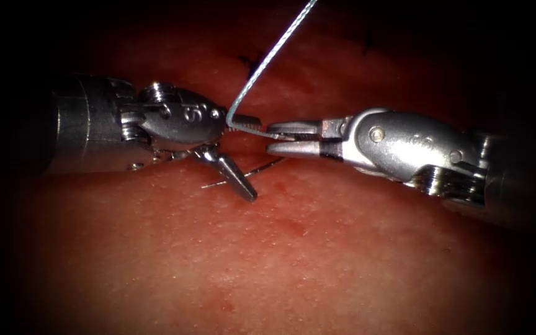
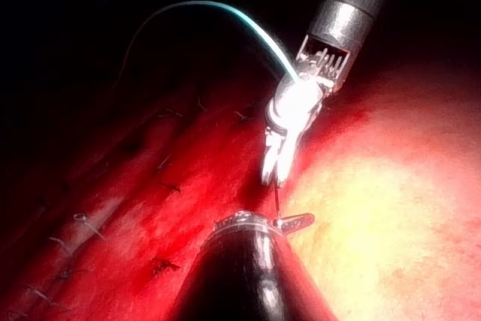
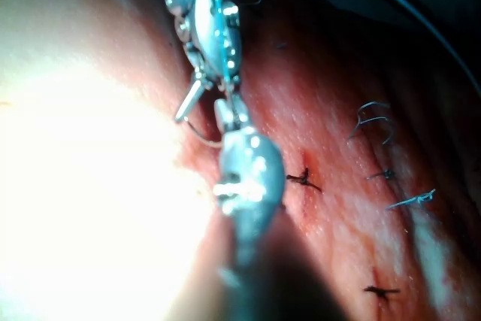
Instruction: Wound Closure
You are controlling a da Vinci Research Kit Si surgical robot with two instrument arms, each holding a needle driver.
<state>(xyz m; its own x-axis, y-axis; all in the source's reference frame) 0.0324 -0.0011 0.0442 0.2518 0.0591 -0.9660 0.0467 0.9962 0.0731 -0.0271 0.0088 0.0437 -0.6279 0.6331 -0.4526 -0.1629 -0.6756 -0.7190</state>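
**Both pincers over tissue, thread between them, needle held in the R pincer**

Endoscope: L pincer comes in from the left with jaws spread wide, one jaw pointing straight at the R tool and the other angled down-right toward the tissue. Nothing is gripped between them.

R pincer comes in from the right. Its jaws are a little apart, with a gap visible along their length and at the tips, which sit just beside the L upper jaw, almost tip to tip.

Thread drops from the top edge and bends sharply just beside the L tool's upper jaw. It then runs along that jaw to the tip of the R upper jaw. It touches there, but I can't tell if it is pinched, and the R jaws don't look clamped on it.

Needle is held above the tissue, sticking out past the L lower jaw, slanting up to the right. The R pincer holds it.

L wrist view: R pincer points down at the tissue, and the thread arcs over to the R tool's wrist. Finished stitches sit along the red strip.

R wrist view: R pincer is just beside the L tool's spread jaw, with more stitches off to the side.
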